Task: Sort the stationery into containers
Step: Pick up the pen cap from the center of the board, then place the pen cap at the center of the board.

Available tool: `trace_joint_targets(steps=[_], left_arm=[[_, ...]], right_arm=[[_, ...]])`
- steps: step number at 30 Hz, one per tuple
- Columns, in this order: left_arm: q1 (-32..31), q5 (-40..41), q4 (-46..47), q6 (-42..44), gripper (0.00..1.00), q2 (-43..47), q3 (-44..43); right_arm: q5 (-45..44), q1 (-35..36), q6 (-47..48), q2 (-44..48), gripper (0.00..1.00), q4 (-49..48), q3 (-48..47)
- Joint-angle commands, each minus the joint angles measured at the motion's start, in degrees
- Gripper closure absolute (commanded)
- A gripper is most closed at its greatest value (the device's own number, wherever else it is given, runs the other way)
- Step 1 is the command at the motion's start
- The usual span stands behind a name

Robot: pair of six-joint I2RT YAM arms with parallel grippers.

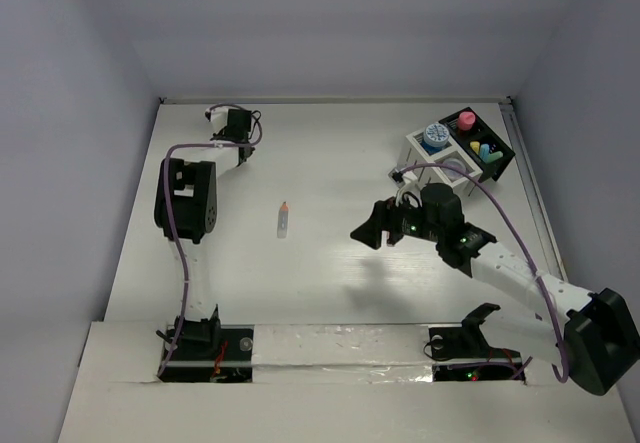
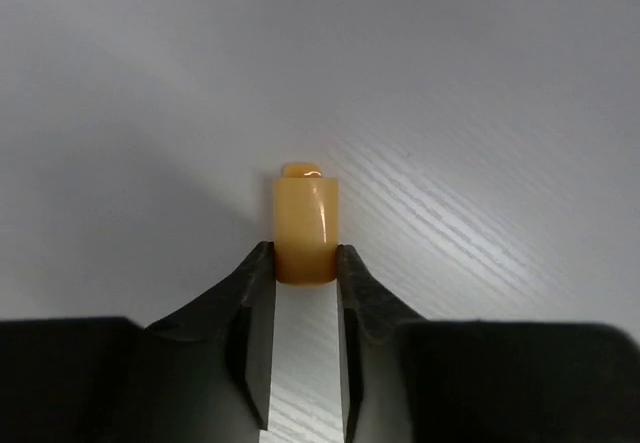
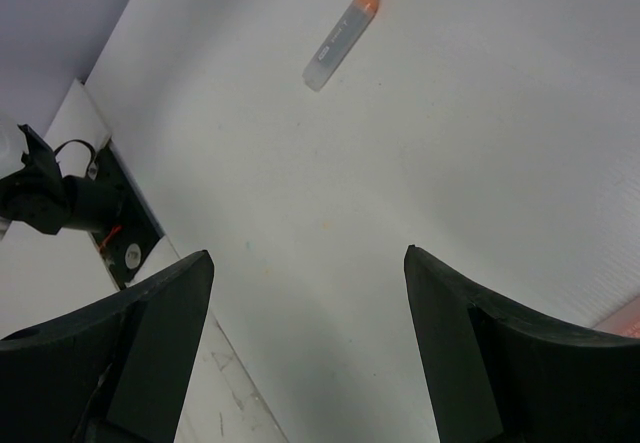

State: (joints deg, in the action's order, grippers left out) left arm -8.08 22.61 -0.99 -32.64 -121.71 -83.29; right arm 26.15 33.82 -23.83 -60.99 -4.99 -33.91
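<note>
White surface (image 1: 330, 293), grey walls round it. Left tool (image 2: 305, 263) clenched on small amber plastic capsule piece (image 2: 306, 218) at far-left corner, pinched by its near end, prob. so it lifts clean. Right tool (image 3: 307, 263) spread wide, empty, hovering mid-right, angled twd short clear pen w/ orange tip (image 3: 343, 35) lying alone mid-surface, likely next pick. White-and-black compartment organizer (image 1: 415, 149) at far right holds round blue jar (image 1: 435, 135) & pink jar (image 1: 466, 120). Capsule well apart from it.
</note>
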Motion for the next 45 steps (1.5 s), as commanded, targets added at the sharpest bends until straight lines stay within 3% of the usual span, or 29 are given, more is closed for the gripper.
trace_joint_targets(steps=[1, 2, 7, 12, 16, 18, 23, 31, 36, 43, 45], left_arm=[[0.6, 0.1, -1.3, 2.4, 0.95, -0.9, -3.4], [0.6, -0.3, -1.4, 2.9, 0.99, -0.6, -3.5], [-3.5, -3.0, 4.5, 8.3, 1.0, 7.7, 2.3], [-16.2, -7.5, 11.5, 16.4, 1.0, 18.3, 10.8], [-25.6, -15.3, 13.1, 23.0, 1.0, 21.4, 15.8], [-28.6, -18.6, 11.9, 24.1, 1.0, 21.3, 17.6], [-33.0, -36.2, 12.8, 25.9, 1.0, 21.2, 20.6], [-39.8, -37.6, 2.8, 34.4, 0.98, 14.1, 15.7], [-40.4, -33.5, 2.9, 35.4, 0.82, 14.2, 17.0], [-40.9, -19.1, -0.9, 36.7, 0.41, 14.3, 16.6], [-40.9, -17.9, -0.3, 36.5, 0.34, 14.7, 17.1]], right_arm=[[-0.7, 0.4, 0.1, 0.0, 0.17, -3.4, 0.2], [-1.1, 0.4, 0.2, 0.2, 0.17, -3.2, 0.2], [-4.3, 0.4, 0.1, 1.0, 0.17, -3.4, 0.5], [-9.4, 0.4, -0.1, 4.5, 0.16, -2.3, 1.6], [-16.4, 0.4, -0.5, 8.8, 0.16, 0.5, 1.8], [-18.4, 0.4, -0.7, 10.6, 0.16, 2.4, 2.1], [-23.9, 0.4, -1.7, 15.9, 0.16, 4.8, 4.1], [-31.6, 0.4, -5.3, 22.3, 0.16, 10.3, 8.9], [-33.8, 0.4, -5.9, 21.3, 0.16, 13.1, 9.3], [-33.5, 0.4, -6.9, 16.7, 0.16, 10.9, 9.1], [-33.6, 0.4, -6.8, 15.7, 0.16, 10.9, 8.9]])
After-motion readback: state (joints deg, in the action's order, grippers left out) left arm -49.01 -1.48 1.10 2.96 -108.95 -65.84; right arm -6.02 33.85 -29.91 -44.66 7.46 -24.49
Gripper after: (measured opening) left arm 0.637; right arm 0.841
